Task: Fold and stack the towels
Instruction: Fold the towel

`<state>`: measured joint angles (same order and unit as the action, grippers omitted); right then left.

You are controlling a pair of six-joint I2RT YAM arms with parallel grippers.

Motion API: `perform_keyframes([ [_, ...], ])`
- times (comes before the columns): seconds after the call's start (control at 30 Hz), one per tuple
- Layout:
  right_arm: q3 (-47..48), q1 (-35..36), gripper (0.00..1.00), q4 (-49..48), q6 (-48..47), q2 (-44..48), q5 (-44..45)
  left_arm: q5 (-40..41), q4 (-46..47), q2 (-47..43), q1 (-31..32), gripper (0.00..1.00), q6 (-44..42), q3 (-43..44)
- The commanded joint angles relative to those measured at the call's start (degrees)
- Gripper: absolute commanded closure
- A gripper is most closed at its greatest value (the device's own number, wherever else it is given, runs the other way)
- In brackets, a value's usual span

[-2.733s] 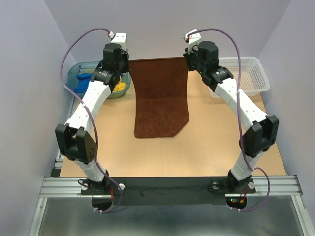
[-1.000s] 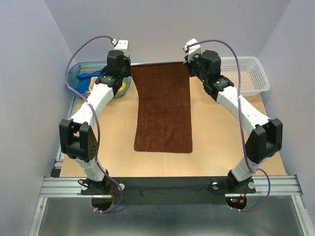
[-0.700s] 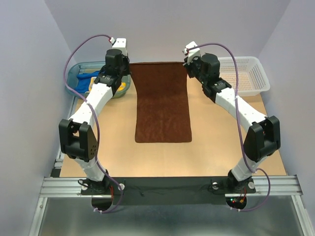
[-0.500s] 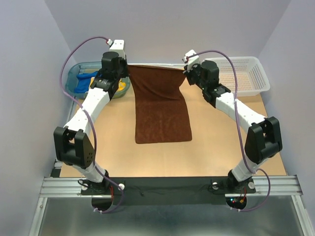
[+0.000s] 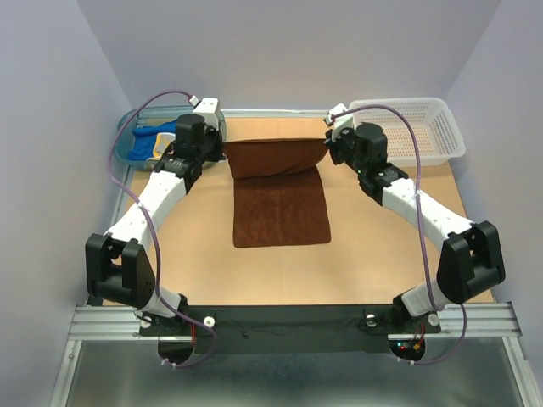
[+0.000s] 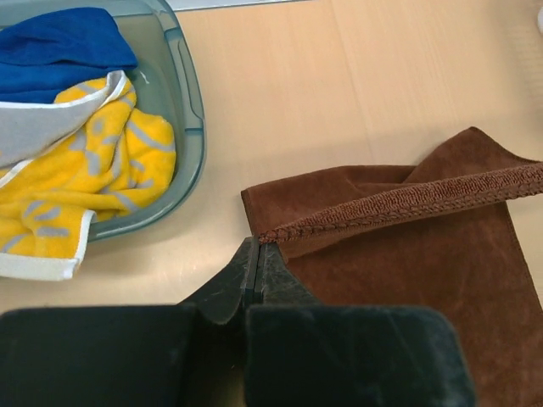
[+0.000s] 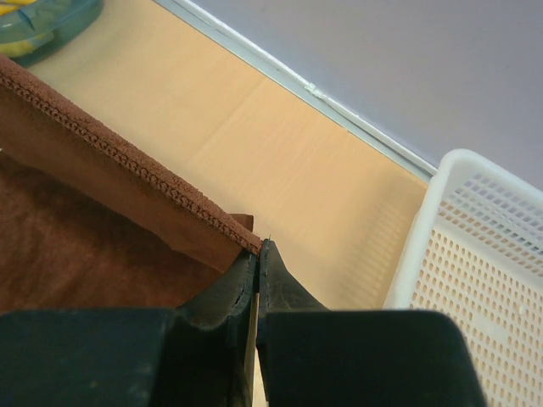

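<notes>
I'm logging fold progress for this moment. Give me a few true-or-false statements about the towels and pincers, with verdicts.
1. The left pincer and right pincer are each shut on a corner of the brown towel. True.
2. The brown towel lies flat and unfolded. False: its far edge is held up above the rest.
3. The yellow towel is stacked on the brown towel. False: it is in the teal tub.
4. The blue towel lies in the teal tub with the yellow towel. True.
</notes>
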<state>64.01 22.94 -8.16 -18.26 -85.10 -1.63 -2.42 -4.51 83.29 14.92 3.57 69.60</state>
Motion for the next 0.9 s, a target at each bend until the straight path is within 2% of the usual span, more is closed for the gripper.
perform_keyframes([
  [0.0, 2.4, -1.8, 1.0, -2.6, -0.7, 2.7, 9.5, 5.6, 0.8, -3.2, -2.0, 1.0, -0.5, 0.8],
  [0.23, 9.5, -1.8, 1.0, -2.6, -4.1, 0.4, 14.8, 5.8, -0.5, -0.1, -2.0, 1.0, -0.7, 8.3],
  [0.5, 14.0, -2.3, 0.99, -3.1, -4.9, -3.1, 15.4, 7.5, -0.8, 3.7, -2.1, 1.0, -1.2, 13.4],
  [0.87, 7.5, -2.4, 1.0, -3.2, -3.4, 0.3, 11.8, 7.8, -2.0, 2.1, -2.1, 1.0, -1.8, 11.0],
])
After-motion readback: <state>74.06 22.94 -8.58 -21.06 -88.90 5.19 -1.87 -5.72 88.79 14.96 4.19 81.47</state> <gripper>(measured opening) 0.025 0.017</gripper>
